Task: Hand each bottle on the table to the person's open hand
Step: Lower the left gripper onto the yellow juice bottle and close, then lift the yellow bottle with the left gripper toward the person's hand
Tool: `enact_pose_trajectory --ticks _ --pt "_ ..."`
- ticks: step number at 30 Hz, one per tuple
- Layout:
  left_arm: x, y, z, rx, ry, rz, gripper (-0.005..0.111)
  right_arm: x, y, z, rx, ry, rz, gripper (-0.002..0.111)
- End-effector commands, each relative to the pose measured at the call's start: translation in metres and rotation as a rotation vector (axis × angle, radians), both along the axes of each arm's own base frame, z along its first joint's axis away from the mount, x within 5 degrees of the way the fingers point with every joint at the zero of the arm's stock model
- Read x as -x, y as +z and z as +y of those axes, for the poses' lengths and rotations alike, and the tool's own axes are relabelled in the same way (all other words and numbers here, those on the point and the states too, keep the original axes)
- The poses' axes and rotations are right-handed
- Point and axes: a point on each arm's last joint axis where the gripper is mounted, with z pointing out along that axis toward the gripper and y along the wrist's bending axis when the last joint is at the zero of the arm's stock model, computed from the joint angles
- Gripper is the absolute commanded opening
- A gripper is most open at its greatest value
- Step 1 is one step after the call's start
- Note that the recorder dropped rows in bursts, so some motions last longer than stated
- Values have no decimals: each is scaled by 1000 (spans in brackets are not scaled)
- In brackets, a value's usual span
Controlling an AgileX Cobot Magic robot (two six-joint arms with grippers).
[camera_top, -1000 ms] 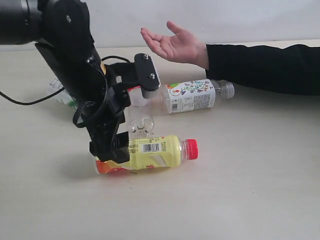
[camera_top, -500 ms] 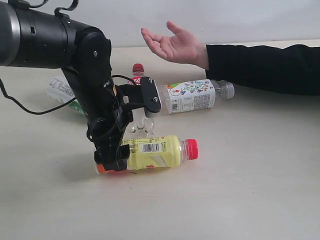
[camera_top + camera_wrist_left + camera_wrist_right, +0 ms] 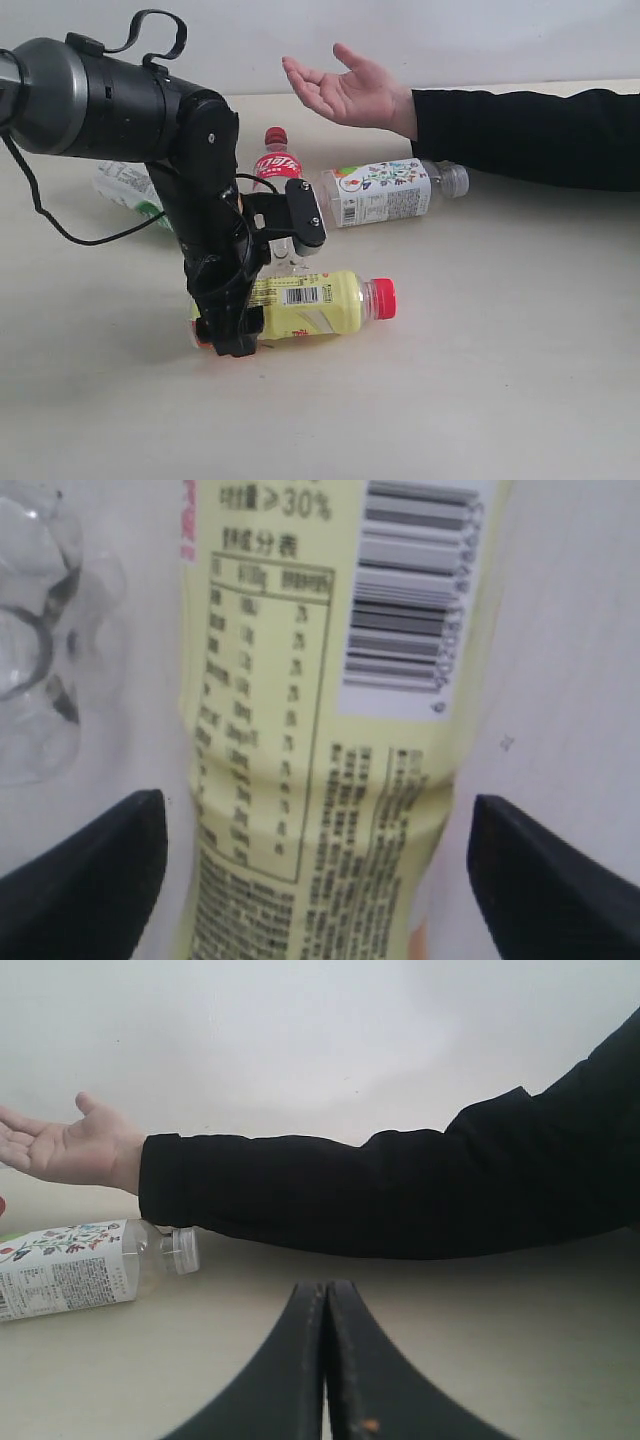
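The yellow bottle [image 3: 310,300] with a red cap lies on its side on the table [image 3: 500,350]. My left gripper [image 3: 240,315] is down over its base end, open, one finger on each side. In the left wrist view the bottle's label [image 3: 320,730] fills the space between the fingers [image 3: 100,875], with a thin gap on both sides of my left gripper [image 3: 310,880]. Behind it lies the red-labelled bottle [image 3: 272,165]. The floral bottle [image 3: 385,190] [image 3: 70,1265] lies farther back. The green-white bottle [image 3: 125,185] lies behind my arm. The person's open hand [image 3: 345,90] [image 3: 65,1145] waits palm up. My right gripper [image 3: 325,1290] is shut and empty.
The person's black sleeve [image 3: 530,135] stretches along the back right of the table. A black cable [image 3: 60,232] trails from my left arm over the left side. The red-labelled bottle's clear base [image 3: 40,670] lies close beside the yellow bottle.
My left arm has come down and its open fingers now straddle the yellow bottle's base end. The red-labelled bottle has come into sight behind the arm. The bottles and hand have not moved.
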Motion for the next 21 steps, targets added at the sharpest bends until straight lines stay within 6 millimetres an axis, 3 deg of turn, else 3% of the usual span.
enact_pose_trajectory --ticks 1,21 --pt "-3 1 -5 30 5 -37 78 0 -1 0 4 -4 -6 0" --pt "-2 -11 -5 8 10 -7 75 0 -1 0 5 -5 -6 0"
